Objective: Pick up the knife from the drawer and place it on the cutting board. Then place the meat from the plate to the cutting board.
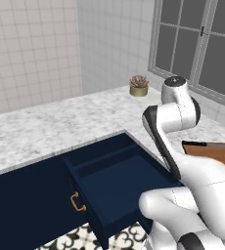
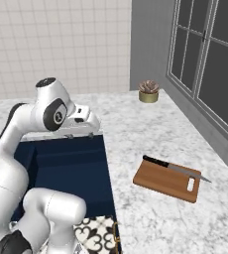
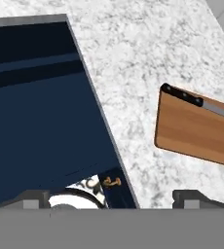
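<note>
The knife (image 2: 173, 168), black-handled with a narrow grey blade, lies across the far edge of the reddish-brown cutting board (image 2: 163, 182) on the marble counter; both also show in the hand view as knife (image 3: 196, 102) and board (image 3: 192, 129). The navy drawer (image 2: 66, 166) is pulled out, and the inside that shows is bare. My gripper (image 3: 111, 199) hangs open above the drawer's right edge, left of the board, with nothing between its fingers. In the right base view its white hand (image 2: 80, 120) sits over the drawer's back. The meat and the plate are out of view.
A small potted succulent (image 2: 148, 91) stands at the back of the counter by the window (image 2: 205, 59). The drawer's brass handle (image 1: 75, 201) juts toward the patterned floor. Bare marble counter (image 2: 136, 129) lies between drawer and board.
</note>
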{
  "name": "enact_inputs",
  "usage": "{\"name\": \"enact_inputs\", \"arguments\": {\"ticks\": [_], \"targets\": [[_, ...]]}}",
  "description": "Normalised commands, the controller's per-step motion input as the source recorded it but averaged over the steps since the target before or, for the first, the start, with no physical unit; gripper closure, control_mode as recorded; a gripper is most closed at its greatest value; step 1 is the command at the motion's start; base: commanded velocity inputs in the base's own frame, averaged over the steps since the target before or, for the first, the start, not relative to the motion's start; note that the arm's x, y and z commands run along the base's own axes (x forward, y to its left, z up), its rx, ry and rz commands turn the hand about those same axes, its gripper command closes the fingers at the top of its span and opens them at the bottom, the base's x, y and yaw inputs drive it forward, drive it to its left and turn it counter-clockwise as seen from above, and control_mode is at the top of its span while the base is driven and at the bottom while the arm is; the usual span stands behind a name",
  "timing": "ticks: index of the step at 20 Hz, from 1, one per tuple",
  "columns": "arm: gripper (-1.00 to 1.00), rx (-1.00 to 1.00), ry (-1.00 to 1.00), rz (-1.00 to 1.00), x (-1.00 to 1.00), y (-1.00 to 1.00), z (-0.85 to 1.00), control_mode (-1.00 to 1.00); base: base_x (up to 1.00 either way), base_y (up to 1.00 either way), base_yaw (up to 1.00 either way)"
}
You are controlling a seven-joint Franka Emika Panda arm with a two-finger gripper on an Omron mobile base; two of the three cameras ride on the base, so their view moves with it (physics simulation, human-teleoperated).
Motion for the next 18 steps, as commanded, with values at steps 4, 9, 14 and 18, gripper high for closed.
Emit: {"name": "enact_inputs", "arguments": {"ticks": [4, 9, 14, 18], "targets": [[-1.0, 0.17, -0.44, -0.09, -0.33, 0.08, 0.13, -1.0, 0.0, 0.0, 0.0], [-1.0, 0.13, -0.06, -0.01, -0.71, 0.0, 0.37, -1.0, 0.0, 0.0, 0.0], [-1.0, 0.01, 0.0, 0.0, -0.65, 0.06, 0.48, -1.0, 0.0, 0.0, 0.0], [-1.0, 0.0, 0.0, 0.0, -0.32, 0.15, 0.38, -1.0, 0.0, 0.0, 0.0]]}}
